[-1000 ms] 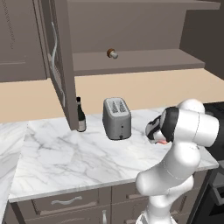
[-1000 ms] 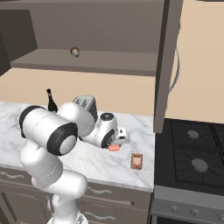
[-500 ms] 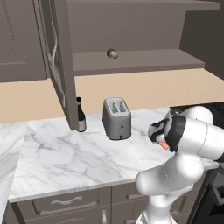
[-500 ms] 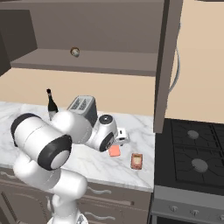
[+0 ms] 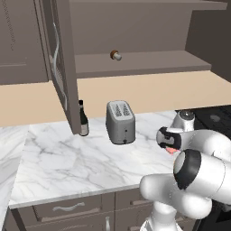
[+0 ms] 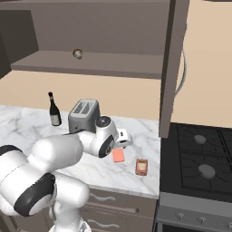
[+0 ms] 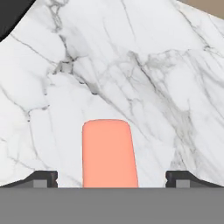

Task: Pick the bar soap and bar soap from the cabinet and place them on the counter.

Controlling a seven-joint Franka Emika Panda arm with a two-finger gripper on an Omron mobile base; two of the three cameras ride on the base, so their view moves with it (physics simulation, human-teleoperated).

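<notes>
Gripper (image 7: 111, 177), jaws spread wide and released, hovers over one bar soap (image 7: 109, 153) lying flat on the counter (image 7: 144, 78), untouched between the fingertips. Right of the toaster (image 6: 83, 114): two soaps, including a second bar soap (image 6: 142, 166); one bottle (image 6: 54, 110) stands left of it.

You have two bar soaps on the counter (image 6: 149, 149): one bar soap (image 6: 118, 155) lies flat near the arm, and the second bar soap (image 6: 142, 166) sits just beside it, toward the stove. Count one toaster (image 5: 120, 122) and one dark bottle (image 5: 83, 119) on the same marble surface. The open cabinet (image 5: 149, 67) shelf carries one small round knob-like object (image 5: 115, 55). You see one stove (image 6: 201, 163) with two burners visible. One arm with one gripper (image 7: 111, 179) is present.
</notes>
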